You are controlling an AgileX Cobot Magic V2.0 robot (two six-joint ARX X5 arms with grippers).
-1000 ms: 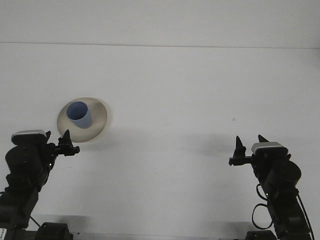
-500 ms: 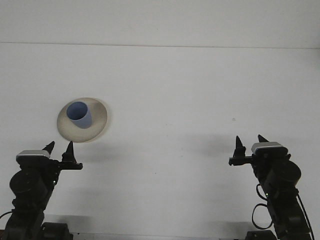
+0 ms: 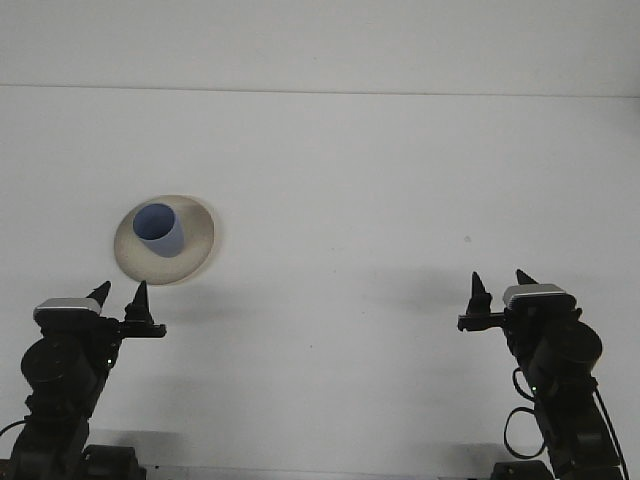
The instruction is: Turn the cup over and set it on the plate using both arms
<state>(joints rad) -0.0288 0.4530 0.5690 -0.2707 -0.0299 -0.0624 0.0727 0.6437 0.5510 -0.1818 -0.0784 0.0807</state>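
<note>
Here, at the worktop's (image 3: pixel 400 160) near left corner, your left gripper (image 3: pixel 118 295) stands spread, gripping nothing, just short of the cream plate (image 3: pixel 198 235). The blue cup (image 3: pixel 160 229) sits upright on that plate, mouth up, toward the left edge. Toward the near right corner, your right gripper (image 3: pixel 497 284) is likewise parted and empty, well apart from both.

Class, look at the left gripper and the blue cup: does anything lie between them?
Only the plate's near rim separates the left gripper from the blue cup, which already sits on the plate.
</note>
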